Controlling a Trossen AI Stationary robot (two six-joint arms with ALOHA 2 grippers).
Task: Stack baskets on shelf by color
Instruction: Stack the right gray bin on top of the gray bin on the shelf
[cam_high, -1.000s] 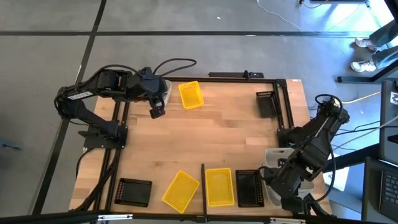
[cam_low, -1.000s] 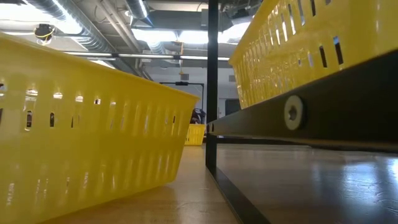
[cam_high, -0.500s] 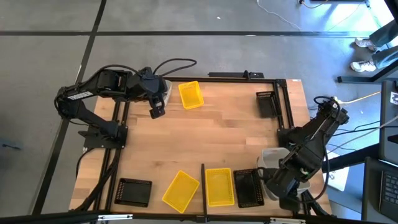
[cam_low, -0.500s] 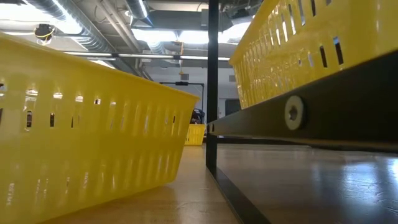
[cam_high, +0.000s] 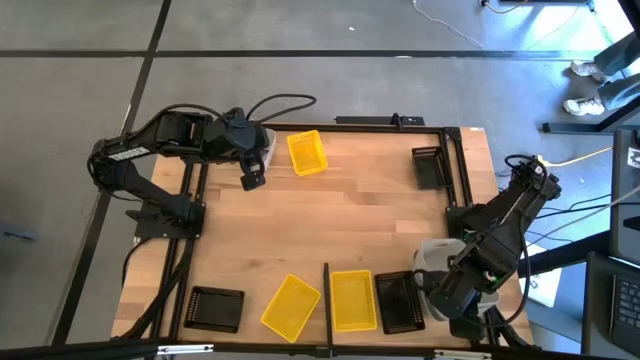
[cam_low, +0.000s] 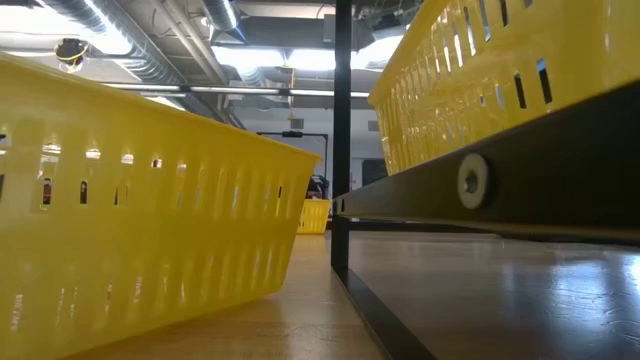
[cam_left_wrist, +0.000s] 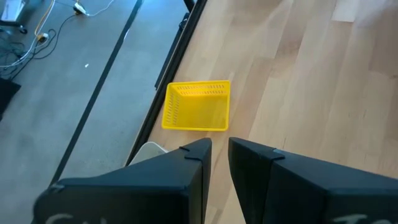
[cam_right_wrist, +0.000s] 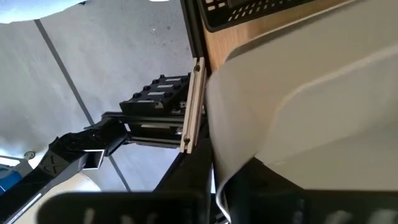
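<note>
At the table's (cam_high: 340, 215) near edge you see, left to right, a mesh basket (cam_high: 216, 308), a tilted basket (cam_high: 291, 305), the upright divider (cam_high: 326, 293), another basket (cam_high: 351, 299) and a second mesh basket (cam_high: 400, 301). Your right end effector (cam_high: 442, 296) sits at the near right corner beside a larger basket (cam_high: 437, 252). Far left lies one basket (cam_high: 306, 152); far right, a mesh one (cam_high: 429, 166).

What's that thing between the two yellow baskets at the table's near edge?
A thin dark upright divider stands between the tilted yellow basket and the straight yellow basket, seen from above.
</note>
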